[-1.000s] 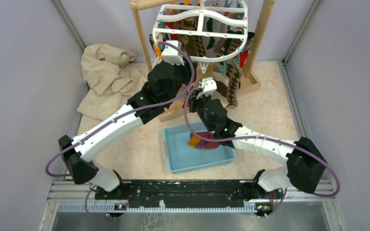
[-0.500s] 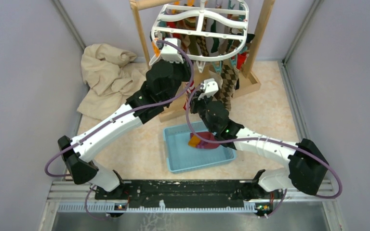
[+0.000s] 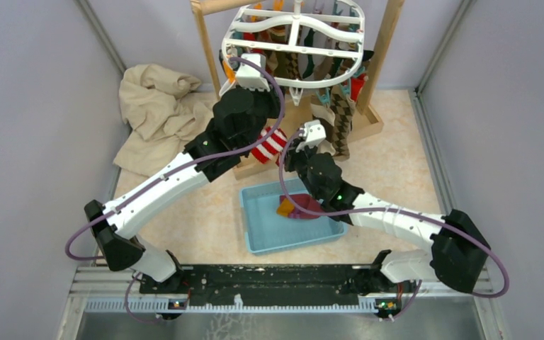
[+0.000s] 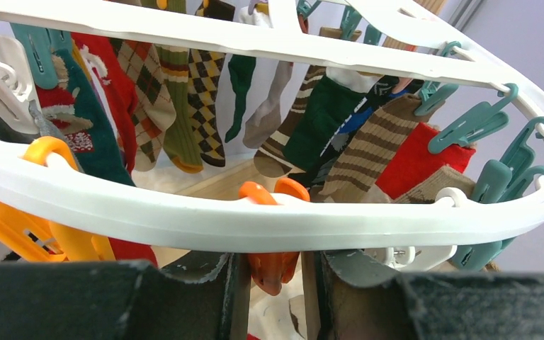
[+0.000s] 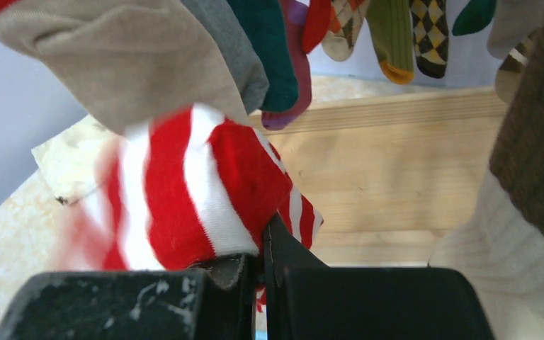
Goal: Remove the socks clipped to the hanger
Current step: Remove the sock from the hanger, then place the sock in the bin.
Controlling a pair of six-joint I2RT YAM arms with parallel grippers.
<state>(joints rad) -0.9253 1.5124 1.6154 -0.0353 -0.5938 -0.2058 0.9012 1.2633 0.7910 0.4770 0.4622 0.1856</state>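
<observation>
Left hand (image 4: 275,292) is clenched on an orange clip (image 4: 273,263) under the rim of the white hanger (image 4: 255,221). Right hand (image 5: 263,265) grasps a red-and-white striped sock (image 5: 184,191) just below the other socks (image 4: 326,120), which hang clipped over the wooden stand (image 5: 397,163).

The red-and-white striped sock (image 5: 184,184) blurs toward its left side, and its lower end is hidden behind the fingers (image 5: 290,263) of the right gripper (image 5: 262,251). The hanger (image 4: 255,219) rim covers the middle of the orange clip (image 4: 273,273) (its prongs show above and its tip below), and both rim ends run off the picture. Near the blue tray's (image 3: 255,234) far edge, the right arm (image 3: 368,209) covers part of what may be two socks (image 3: 288,207).
</observation>
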